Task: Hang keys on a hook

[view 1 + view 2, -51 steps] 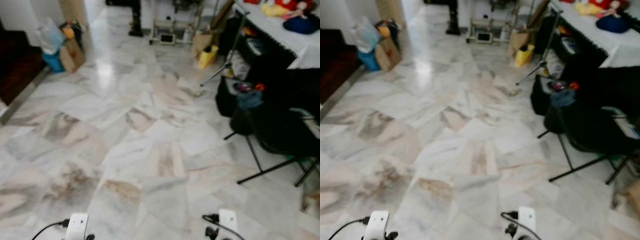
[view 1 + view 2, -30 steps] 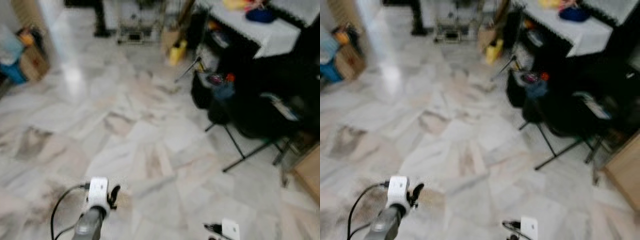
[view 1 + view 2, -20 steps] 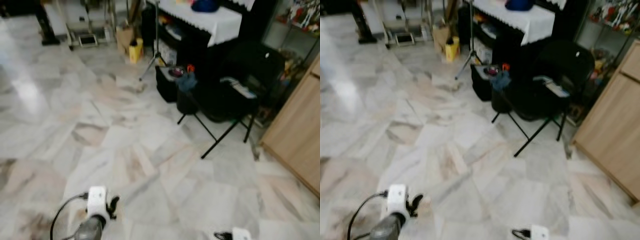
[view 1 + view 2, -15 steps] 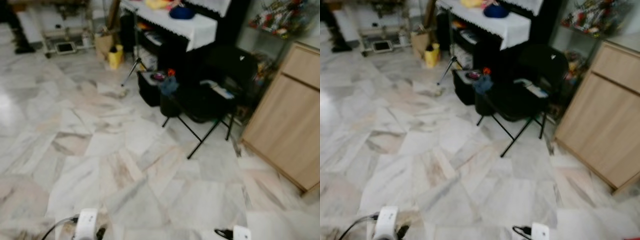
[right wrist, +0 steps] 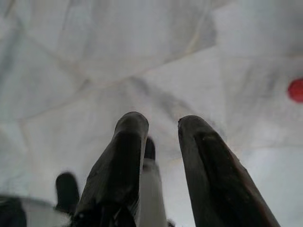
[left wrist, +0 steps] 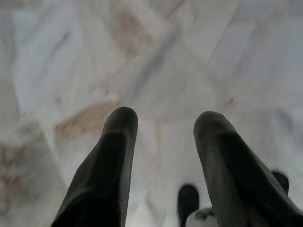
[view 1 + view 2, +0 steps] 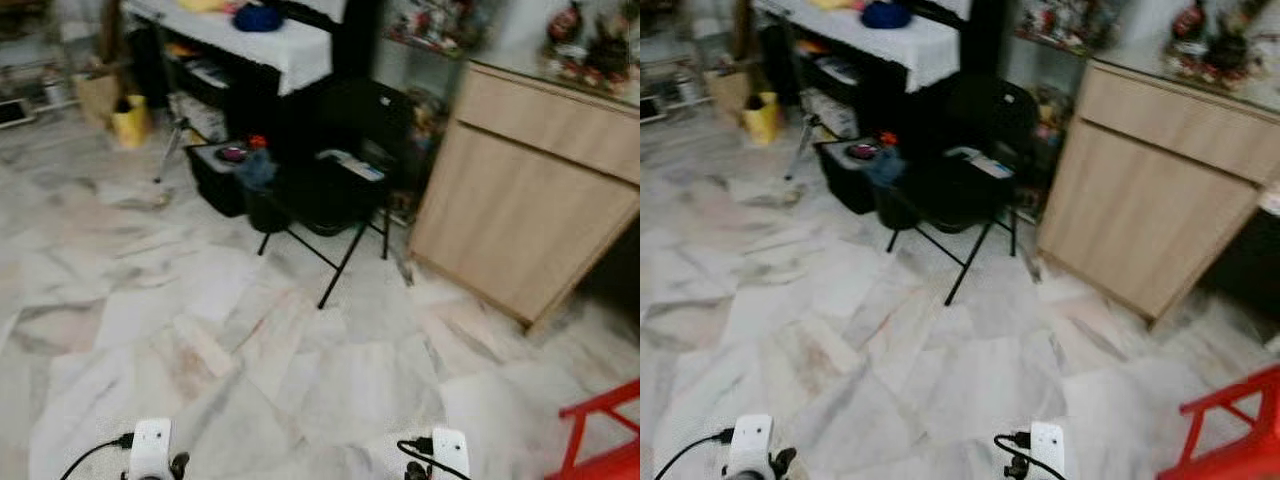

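Observation:
In the left wrist view my left gripper [image 6: 165, 118] hangs open over the marble floor [image 6: 156, 56], with nothing between its fingers. In the right wrist view my right gripper [image 5: 163, 123] has its fingers close together. A blurred pale strip with a dark tip [image 5: 150, 175], which I take to be part of the gripper, sits between them. Both white wrists, left [image 7: 150, 450] and right [image 7: 450, 455], show low at the bottom edge of the eye views.
A black folding chair [image 7: 340, 190] stands ahead on the marble floor [image 7: 200, 330], with a black shelf under a white cloth [image 7: 270, 45] behind it. A light wooden cabinet [image 7: 530, 220] is to the right. A red frame [image 7: 610, 440] is at the near right, a yellow container [image 7: 130, 120] at the far left.
The whole view has swung right, bringing in the wooden cabinet and the red frame. My left arm, further into view a second ago, has moved back to the bottom edge.

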Tool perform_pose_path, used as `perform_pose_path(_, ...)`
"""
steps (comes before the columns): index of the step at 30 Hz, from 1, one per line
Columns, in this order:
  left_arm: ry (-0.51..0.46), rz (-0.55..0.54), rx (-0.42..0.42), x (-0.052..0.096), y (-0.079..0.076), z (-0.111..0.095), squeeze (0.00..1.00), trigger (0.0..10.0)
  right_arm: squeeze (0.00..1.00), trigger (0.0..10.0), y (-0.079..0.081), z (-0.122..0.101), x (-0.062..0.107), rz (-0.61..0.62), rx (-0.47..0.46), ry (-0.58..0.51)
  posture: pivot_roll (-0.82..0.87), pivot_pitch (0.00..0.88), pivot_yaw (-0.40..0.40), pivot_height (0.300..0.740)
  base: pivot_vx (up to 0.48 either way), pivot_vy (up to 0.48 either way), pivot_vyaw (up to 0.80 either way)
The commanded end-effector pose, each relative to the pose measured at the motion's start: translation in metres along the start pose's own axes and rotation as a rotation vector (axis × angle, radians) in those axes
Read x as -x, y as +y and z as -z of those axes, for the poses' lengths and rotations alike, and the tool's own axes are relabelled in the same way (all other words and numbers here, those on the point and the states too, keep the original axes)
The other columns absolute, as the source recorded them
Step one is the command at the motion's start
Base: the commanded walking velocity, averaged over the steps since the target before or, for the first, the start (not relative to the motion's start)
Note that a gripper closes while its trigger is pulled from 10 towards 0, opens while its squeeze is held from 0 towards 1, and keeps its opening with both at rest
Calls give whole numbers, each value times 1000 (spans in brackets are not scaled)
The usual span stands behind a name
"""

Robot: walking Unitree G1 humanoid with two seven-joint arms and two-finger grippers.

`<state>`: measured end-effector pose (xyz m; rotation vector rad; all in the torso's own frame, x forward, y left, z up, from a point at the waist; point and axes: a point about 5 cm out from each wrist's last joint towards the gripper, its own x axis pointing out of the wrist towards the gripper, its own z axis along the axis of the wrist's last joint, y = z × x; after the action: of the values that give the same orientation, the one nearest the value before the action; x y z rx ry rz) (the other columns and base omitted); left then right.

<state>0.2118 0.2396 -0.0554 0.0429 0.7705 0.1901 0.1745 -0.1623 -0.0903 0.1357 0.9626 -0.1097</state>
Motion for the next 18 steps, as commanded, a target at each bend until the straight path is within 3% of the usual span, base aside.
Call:
perform_pose_path(1, 74, -2, -24, 4, 6, 18, 0, 10000, 0, 10000, 8, -7, -1, 0, -46, -19, 133, 0, -8, 733, 0, 0, 0)
perform_pose_path(11, 57, 23, -11, 1, -3, 8, 0, 10000, 0, 10000, 3, -24, -5, 17, -28, -22, 129, 0, -29, 733, 0, 0, 0)
perform_pose_path(18, 70, 28, -31, 1, -3, 9, 0, 10000, 0, 10000, 5, -28, -5, 20, -64, -22, 81, 0, 3, 733, 0, 0, -628)
